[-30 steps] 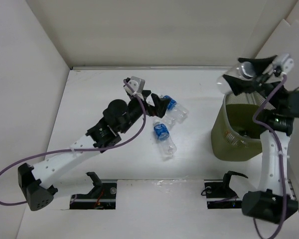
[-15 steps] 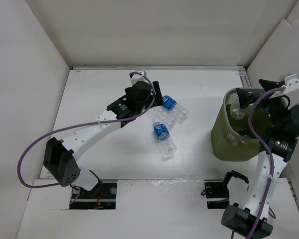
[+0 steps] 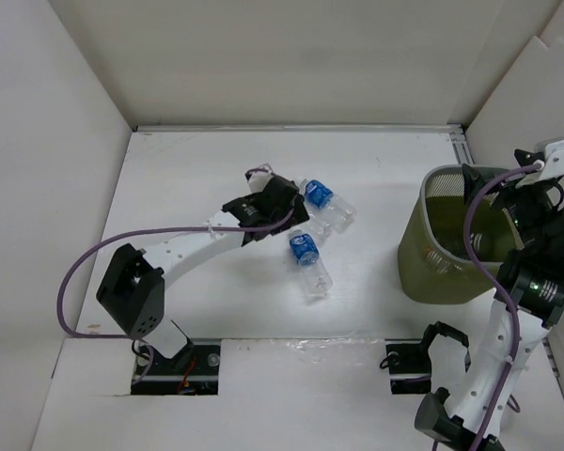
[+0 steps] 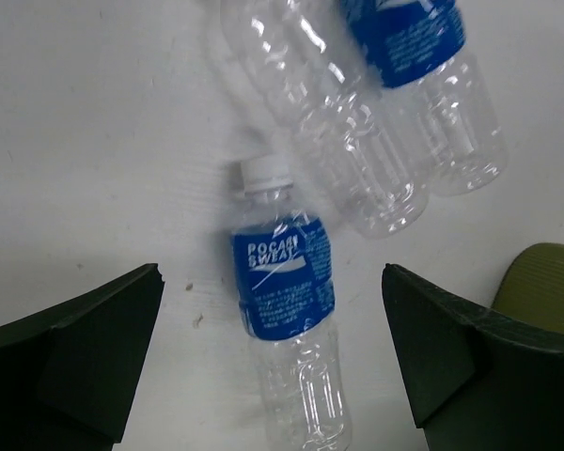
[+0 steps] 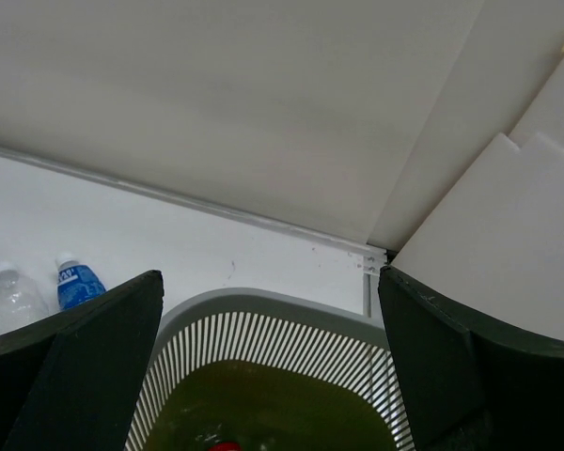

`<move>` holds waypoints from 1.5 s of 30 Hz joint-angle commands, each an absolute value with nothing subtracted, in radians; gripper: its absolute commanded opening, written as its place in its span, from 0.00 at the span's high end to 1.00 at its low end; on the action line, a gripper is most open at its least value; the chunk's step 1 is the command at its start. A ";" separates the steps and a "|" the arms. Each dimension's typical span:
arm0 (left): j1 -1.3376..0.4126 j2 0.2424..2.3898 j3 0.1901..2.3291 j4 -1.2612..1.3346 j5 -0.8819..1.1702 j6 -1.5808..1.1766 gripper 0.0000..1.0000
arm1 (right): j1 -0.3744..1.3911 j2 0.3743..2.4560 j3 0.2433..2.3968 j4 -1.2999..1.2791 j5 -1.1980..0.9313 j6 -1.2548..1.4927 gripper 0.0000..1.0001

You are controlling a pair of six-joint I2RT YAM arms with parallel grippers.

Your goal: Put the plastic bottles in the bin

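Three plastic bottles lie on the white table. The nearest one (image 3: 309, 262) (image 4: 284, 282) has a blue label and a white cap. It lies below and between the fingers of my open left gripper (image 3: 284, 214) (image 4: 269, 287), which does not touch it. Just beyond lie a plain clear bottle (image 4: 334, 132) and a second blue-labelled bottle (image 3: 327, 205) (image 4: 423, 66). The olive bin (image 3: 448, 268) (image 5: 263, 307) stands at the right. My right gripper (image 3: 500, 183) (image 5: 269, 282) hangs open and empty over its far rim. A red cap (image 5: 224, 447) shows inside the bin.
White walls enclose the table on the left, back and right. The bin stands close to the right wall (image 3: 522, 89). A corner of the bin (image 4: 545, 282) shows at the right of the left wrist view.
The right gripper has opened and the bottle it held has dropped into the bin; that arm has drawn back to the right. The left arm has swung over the nearest bottle.
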State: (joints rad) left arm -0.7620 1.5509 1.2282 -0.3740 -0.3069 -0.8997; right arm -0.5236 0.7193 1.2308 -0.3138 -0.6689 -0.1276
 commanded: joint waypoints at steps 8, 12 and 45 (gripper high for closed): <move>-0.867 1.528 1.054 -0.350 -0.259 -1.204 0.00 | -0.471 0.709 1.215 -0.345 -0.678 -0.181 0.00; -0.867 1.597 1.043 -0.292 -0.225 -1.204 0.00 | -0.460 0.689 1.178 -0.333 -0.690 -0.181 0.00; -1.009 1.309 1.041 -0.410 -0.639 -1.160 1.00 | 0.008 0.868 1.301 -0.308 -0.890 -0.420 0.00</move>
